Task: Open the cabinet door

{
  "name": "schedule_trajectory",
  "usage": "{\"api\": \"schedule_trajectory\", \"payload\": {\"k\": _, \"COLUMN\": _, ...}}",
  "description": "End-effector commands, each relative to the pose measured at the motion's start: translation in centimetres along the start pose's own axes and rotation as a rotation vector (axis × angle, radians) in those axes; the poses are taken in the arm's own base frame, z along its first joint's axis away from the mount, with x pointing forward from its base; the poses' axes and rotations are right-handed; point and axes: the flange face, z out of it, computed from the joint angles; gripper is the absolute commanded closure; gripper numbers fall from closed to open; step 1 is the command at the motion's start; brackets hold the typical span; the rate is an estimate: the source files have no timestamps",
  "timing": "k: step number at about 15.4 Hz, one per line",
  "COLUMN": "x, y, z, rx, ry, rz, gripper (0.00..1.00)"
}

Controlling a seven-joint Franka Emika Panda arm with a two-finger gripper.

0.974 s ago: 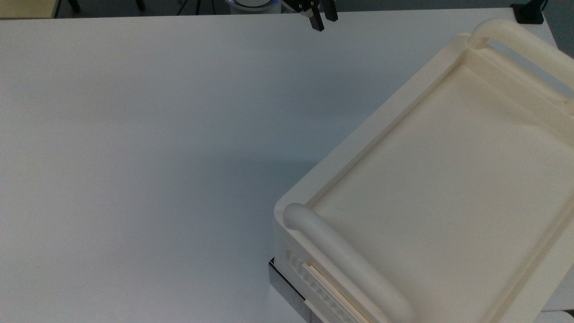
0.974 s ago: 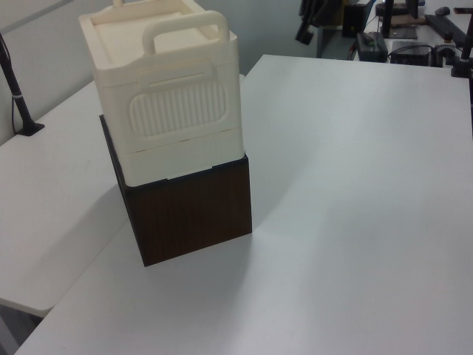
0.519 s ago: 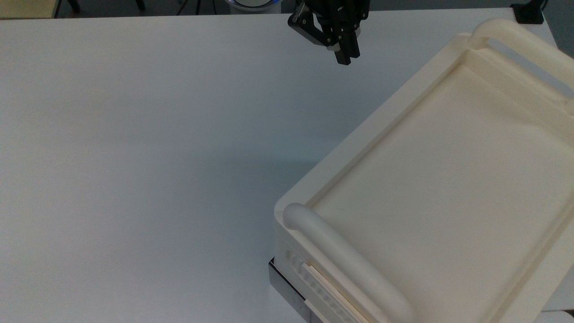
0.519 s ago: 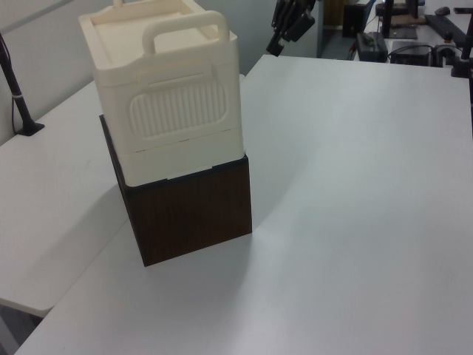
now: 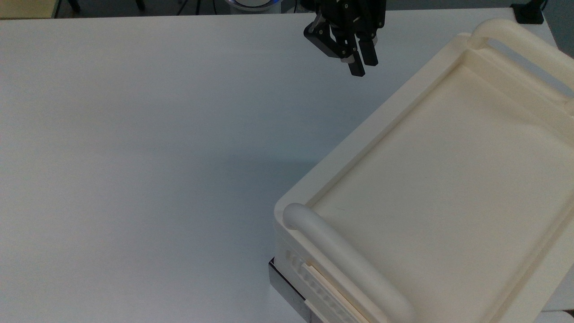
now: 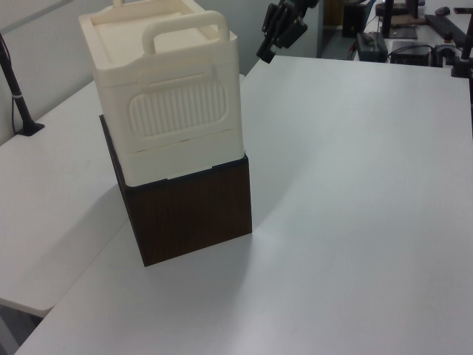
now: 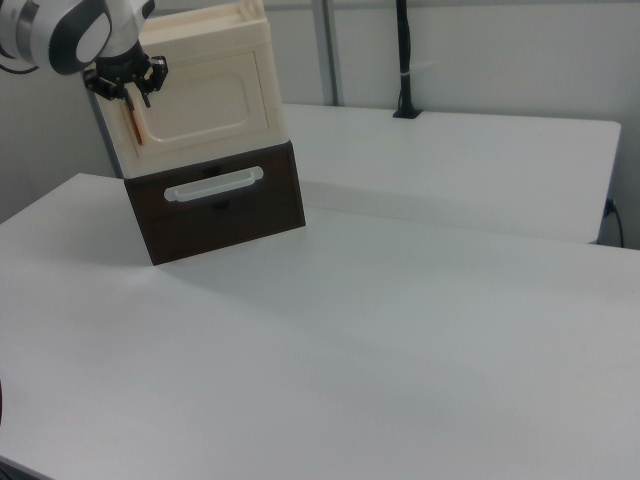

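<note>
Hand up in the air at the far edge of the tabletop, fingers partly open with a small gap between them and nothing held, so call it partly open and empty. In the right view it hangs at the cabinet's front, close to the upper corner on the right view's left, and that is where the prize sits: the cabinet door, a flat cream panel on the front face, shut flush, with its slim copper-orange bar handle running upright along the edge just below the hand. The cabinet itself rides on a dark wood-grain drawer box with a pale bar pull. This reads as the approach, door untouched. To do it well, the fingers would need to part wider before they drop, straddle that thin bar squarely, and close on it. From there, I'd judge a pull that follows the door's arc, hinge likely on the opposite edge, beats a straight yank, since the cabinet merely rests on the box and could shift or tip.
</note>
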Motion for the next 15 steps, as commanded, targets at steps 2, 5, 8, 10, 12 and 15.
{"api": "schedule_trajectory", "payload": {"k": 2, "x": 1.5, "y": -0.9, "z": 0.7, "rx": 0.007, "ry": 0.030, "rz": -0.025, "gripper": 0.72}}
{"api": "schedule_trajectory", "payload": {"k": 5, "x": 2.3, "y": -1.1, "z": 1.3, "rx": 0.006, "ry": 0.047, "rz": -0.013, "gripper": 0.72}}
{"api": "schedule_trajectory", "payload": {"k": 8, "x": 2.7, "y": -1.5, "z": 2.4, "rx": -0.003, "ry": 0.058, "rz": -0.011, "gripper": 0.72}}
{"api": "schedule_trajectory", "payload": {"k": 10, "x": 2.9, "y": -1.7, "z": 2.6, "rx": -0.007, "ry": 0.065, "rz": -0.017, "gripper": 0.72}}
{"api": "schedule_trajectory", "payload": {"k": 12, "x": 2.9, "y": -1.7, "z": 2.5, "rx": -0.011, "ry": 0.071, "rz": -0.017, "gripper": 0.72}}
{"api": "schedule_trajectory", "payload": {"k": 15, "x": 3.0, "y": -1.9, "z": 3.1, "rx": -0.005, "ry": 0.064, "rz": -0.020, "gripper": 0.72}}
